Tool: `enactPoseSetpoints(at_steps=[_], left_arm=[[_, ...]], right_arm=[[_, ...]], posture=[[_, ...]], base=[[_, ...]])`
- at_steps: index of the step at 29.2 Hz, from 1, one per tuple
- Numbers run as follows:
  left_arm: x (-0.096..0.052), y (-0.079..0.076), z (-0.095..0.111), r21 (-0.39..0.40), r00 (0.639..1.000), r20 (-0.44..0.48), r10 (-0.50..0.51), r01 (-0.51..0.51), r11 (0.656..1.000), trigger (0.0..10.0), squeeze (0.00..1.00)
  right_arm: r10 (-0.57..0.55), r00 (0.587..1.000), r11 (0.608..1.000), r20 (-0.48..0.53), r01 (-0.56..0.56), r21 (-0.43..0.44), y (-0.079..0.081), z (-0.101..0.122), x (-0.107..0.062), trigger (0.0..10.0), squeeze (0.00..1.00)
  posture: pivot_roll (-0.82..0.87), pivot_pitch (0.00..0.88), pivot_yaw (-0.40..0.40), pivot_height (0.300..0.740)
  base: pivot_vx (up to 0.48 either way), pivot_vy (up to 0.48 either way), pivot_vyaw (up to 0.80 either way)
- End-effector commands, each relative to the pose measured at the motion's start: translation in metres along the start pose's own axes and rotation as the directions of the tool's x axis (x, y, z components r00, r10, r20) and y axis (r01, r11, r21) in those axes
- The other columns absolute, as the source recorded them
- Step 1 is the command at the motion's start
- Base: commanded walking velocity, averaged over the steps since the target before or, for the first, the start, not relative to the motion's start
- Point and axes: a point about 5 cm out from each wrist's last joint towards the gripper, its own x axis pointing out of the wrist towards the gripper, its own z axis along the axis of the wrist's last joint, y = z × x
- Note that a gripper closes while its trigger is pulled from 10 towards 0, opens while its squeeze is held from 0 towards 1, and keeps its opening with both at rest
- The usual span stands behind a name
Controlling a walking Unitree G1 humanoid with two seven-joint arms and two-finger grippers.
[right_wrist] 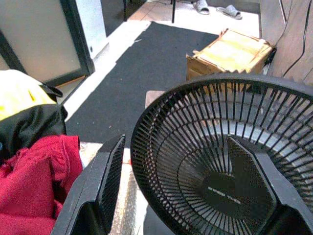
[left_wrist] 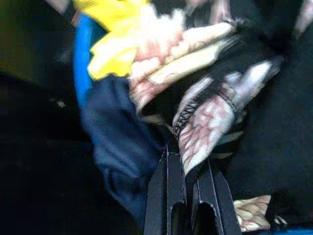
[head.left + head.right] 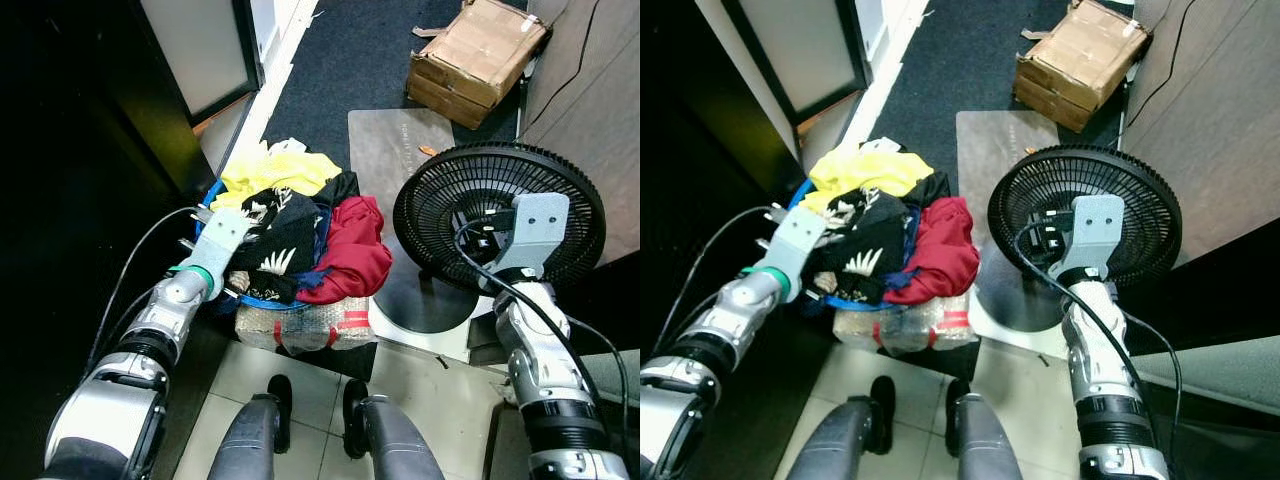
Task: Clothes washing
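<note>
Clothes (image 3: 300, 225) lie heaped in a basket (image 3: 211, 195), which the left gripper (image 2: 185, 193) pokes into (fingers pinched around cloth). A fan (image 1: 220, 161) sits in front of the right gripper's (image 1: 190, 191) spread fingers, a box (image 3: 478, 55) beyond.

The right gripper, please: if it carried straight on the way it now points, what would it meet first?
Most likely the black fan: the right gripper has its open fingers in front of the fan's grille, though the gap is hard to judge.
</note>
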Motion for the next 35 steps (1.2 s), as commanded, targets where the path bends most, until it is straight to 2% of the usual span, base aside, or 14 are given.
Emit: enactPoseSetpoints(at_steps=[1, 2, 3, 4, 5, 7, 9, 10, 13, 20, 25, 28, 31, 35], left_arm=[[-0.004, 0.014, 0.003, -0.095, 0.999, 0.034, 0.032, -0.028, 0.995, 0.0, 0.0], [-0.004, 0.014, 0.003, -0.095, 0.999, 0.034, 0.032, -0.028, 0.995, 0.0, 0.0], [-0.009, 0.024, 0.046, -0.231, 0.981, 0.186, 0.048, -0.004, 0.973, 10.0, 0.0], [-0.009, 0.024, 0.046, -0.231, 0.981, 0.186, 0.048, -0.004, 0.973, 10.0, 0.0], [-0.022, 0.027, 0.081, -0.315, 0.949, 0.313, 0.035, 0.069, 0.947, 10.0, 0.0], [-0.022, 0.027, 0.081, -0.315, 0.949, 0.313, 0.035, 0.069, 0.947, 10.0, 0.0], [-0.061, 0.006, 0.134, -0.354, 0.837, 0.54, -0.086, 0.318, 0.88, 10.0, 0.0], [-0.061, 0.006, 0.134, -0.354, 0.837, 0.54, -0.086, 0.318, 0.88, 10.0, 0.0], [-0.091, -0.035, 0.153, -0.226, 0.7, 0.653, -0.289, 0.545, 0.808, 10.0, 0.0], [-0.1, -0.06, 0.168, -0.224, 0.647, 0.698, -0.306, 0.604, 0.765, 10.0, 0.0], [-0.12, -0.052, 0.212, -0.128, 0.611, 0.786, -0.091, 0.305, 0.944, 10.0, 0.0], [-0.129, -0.042, 0.227, -0.1, 0.572, 0.818, -0.06, 0.244, 0.964, 10.0, 0.0], [-0.148, -0.018, 0.26, -0.059, 0.442, 0.897, 0.002, 0.116, 0.992, 10.0, 0.0], [-0.154, -0.01, 0.271, -0.054, 0.387, 0.922, 0.024, 0.067, 0.996, 10.0, 0.0]], right_arm=[[-0.015, 1.0, 1.0, -0.027, 0.015, 0.021, -0.001, -0.006, -0.002, 10.0, 0.0], [-0.015, 1.0, 1.0, -0.027, 0.015, 0.021, -0.001, -0.006, -0.002, 10.0, 0.0], [0.0, 1.0, 0.999, 0.005, 0.0, 0.046, 0.007, 0.002, 0.002, 10.0, 0.0], [0.0, 1.0, 0.999, 0.005, 0.0, 0.046, 0.007, 0.002, 0.002, 10.0, 0.0], [0.012, 0.999, 0.998, 0.03, -0.014, 0.066, 0.013, 0.008, 0.006, 10.0, 0.0], [0.012, 0.999, 0.998, 0.03, -0.014, 0.066, 0.013, 0.008, 0.006, 10.0, 0.0], [0.031, 0.998, 0.996, 0.06, -0.036, 0.087, 0.022, 0.015, 0.012, 10.0, 0.0], [0.031, 0.998, 0.996, 0.06, -0.036, 0.087, 0.022, 0.015, 0.012, 10.0, 0.0], [0.039, 0.997, 0.996, 0.066, -0.044, 0.078, 0.02, 0.017, 0.018, 10.0, 0.0], [0.031, 0.997, 0.997, 0.075, -0.035, 0.064, 0.013, 0.02, 0.021, 10.0, 0.0], [0.029, 0.993, 0.998, 0.11, -0.035, 0.051, 0.014, 0.03, 0.02, 10.0, 0.0], [0.031, 0.991, 0.998, 0.13, -0.038, 0.055, 0.017, 0.035, 0.021, 10.0, 0.0], [0.04, 0.979, 0.997, 0.2, -0.052, 0.053, 0.022, 0.054, 0.03, 10.0, 0.0], [0.042, 0.973, 0.997, 0.228, -0.056, 0.052, 0.022, 0.062, 0.033, 10.0, 0.0]], posture=[[-0.01, 0.352, 0.091, 0.74], [-0.01, 0.352, 0.091, 0.74], [0.01, 0.312, 0.081, 0.74], [0.01, 0.312, 0.081, 0.74], [0.02, 0.291, 0.075, 0.74], [0.02, 0.291, 0.075, 0.74], [0.02, 0.254, 0.061, 0.74], [0.02, 0.254, 0.061, 0.74], [0.02, 0.219, 0.044, 0.74], [0.0, 0.179, 0.036, 0.74], [0.01, 0.149, 0.028, 0.74], [0.01, 0.131, 0.023, 0.74], [0.01, 0.108, 0.015, 0.74], [0.01, 0.098, 0.008, 0.74]], base=[[0.0, 0.0, 0.0], [0.0, 0.0, 0.0], [0.0, 0.0, 0.0], [0.0, 0.0, 0.0], [0.0, 0.0, 0.0], [0.0, 0.0, 0.0], [0.0, 0.0, 0.0], [0.0, 0.0, 0.0], [0.0, 0.0, 0.0], [0.0, 0.0, 0.0], [0.0, 0.0, 0.0], [0.0, 0.0, 0.0], [0.0, 0.0, 0.0], [0.0, 0.0, 0.0]])
